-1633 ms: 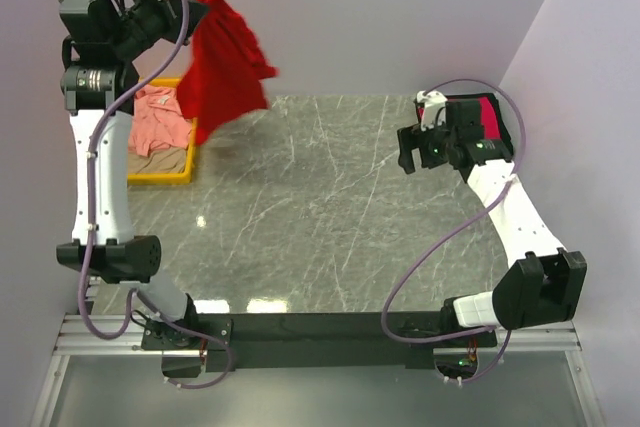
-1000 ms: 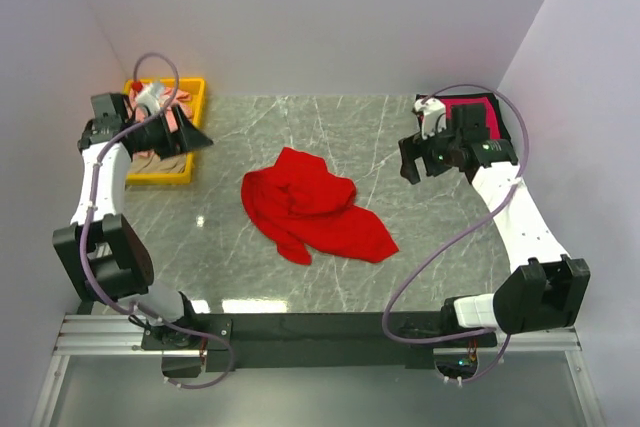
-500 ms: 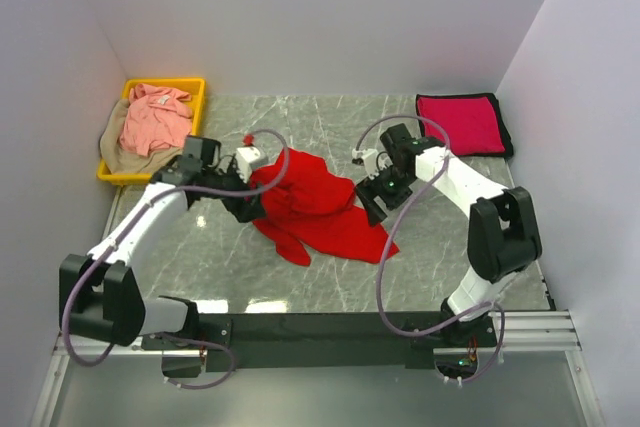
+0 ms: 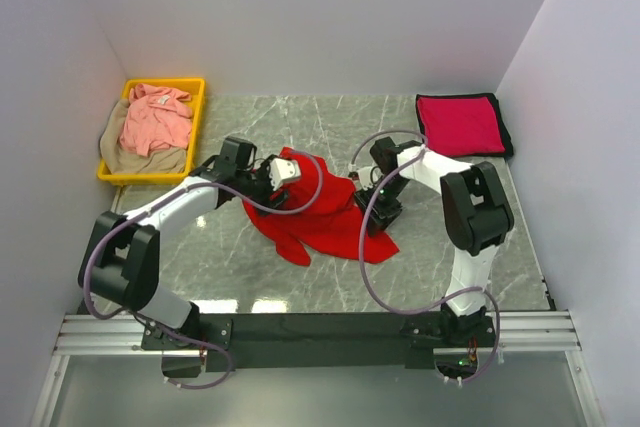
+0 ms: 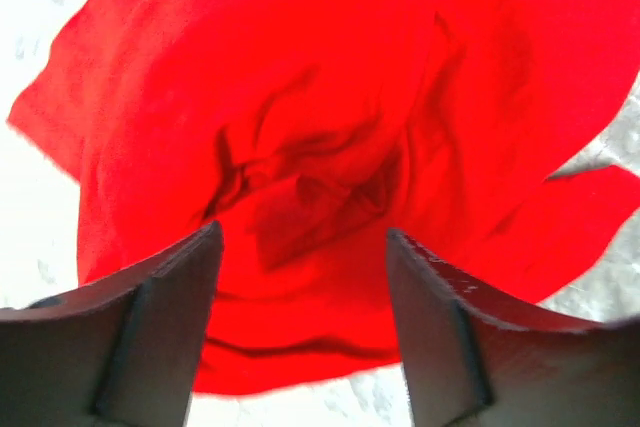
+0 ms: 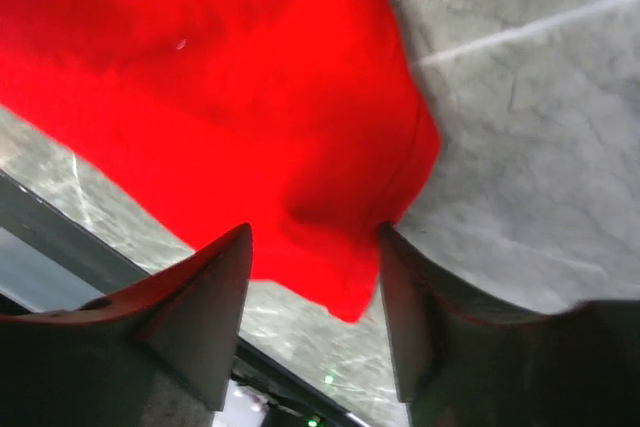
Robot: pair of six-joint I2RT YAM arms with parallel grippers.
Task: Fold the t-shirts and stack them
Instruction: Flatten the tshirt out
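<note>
Both arms extend low toward the centre, forearms converging. The left end effector points rightward with its fingers spread apart. The right end effector points down, its fingers likewise parted.

The bright red t-shirt lies crumpled near the middle of the table. It is bunched and creased at its far-left part, with a flatter flap spread toward 4 o'clock and a narrow tail pointing toward 7 o'clock. At about 2 o'clock from it, in the far right corner, the crimson-magenta t-shirt lies folded flat into a neat square (a dark border shows along its near and right edges). At 10 o'clock the salmon pink t-shirt sits heaped in the yellow bin on top of the tan t-shirt, which spills over the bin's left rim.
</note>
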